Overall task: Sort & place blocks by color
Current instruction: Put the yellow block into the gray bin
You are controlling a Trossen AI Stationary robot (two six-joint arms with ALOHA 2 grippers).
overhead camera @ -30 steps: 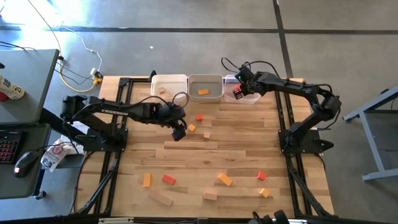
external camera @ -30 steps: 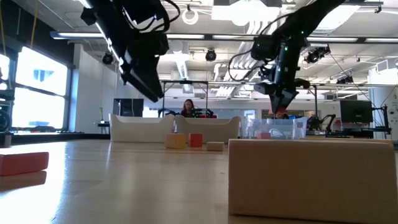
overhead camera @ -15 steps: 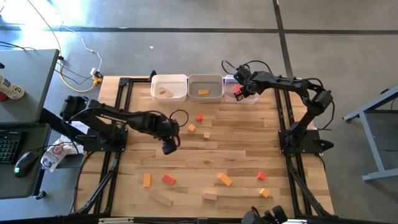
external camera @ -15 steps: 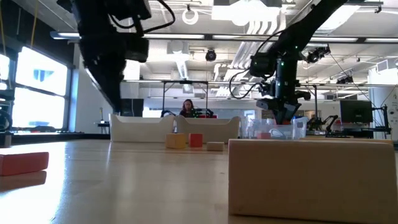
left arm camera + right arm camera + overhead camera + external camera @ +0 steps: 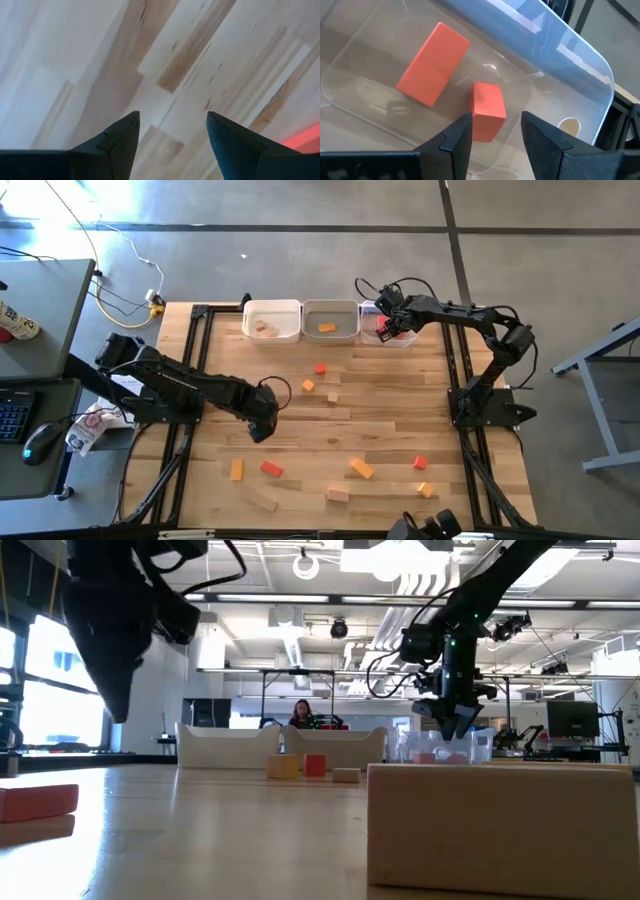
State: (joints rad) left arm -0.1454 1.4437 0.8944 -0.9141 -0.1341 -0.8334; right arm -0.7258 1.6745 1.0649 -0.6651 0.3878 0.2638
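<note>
High view: left gripper [image 5: 262, 427] hangs over bare table a bit left of centre, jaws spread and empty. Nearest loose pieces toward the near edge from it: the red block [image 5: 271, 469] and an orange bar [image 5: 236, 470], both close; the left wrist view catches a red blur at its frame edge, probably that red block. Its long axis runs roughly along the near edge, so I'd expect the jaws to need to straddle the short side.

Right gripper [image 5: 392, 322] is over the clear bin [image 5: 408, 338] at the right end of the far-edge row. Jaws parted and holding nothing; the right wrist view shows a red cube [image 5: 487, 111] lying free on the bin floor next to a longer red piece [image 5: 433, 64], so that drop looks done.

Other bins along the far edge: white bin [image 5: 271, 308] with plain wood, middle bin [image 5: 330, 307] with orange.

Still loose: small cluster at table centre [image 5: 320, 368], plus several pieces near the near-right corner [image 5: 420, 464], closer to the right arm. Nothing between the left gripper and the red block.
</note>
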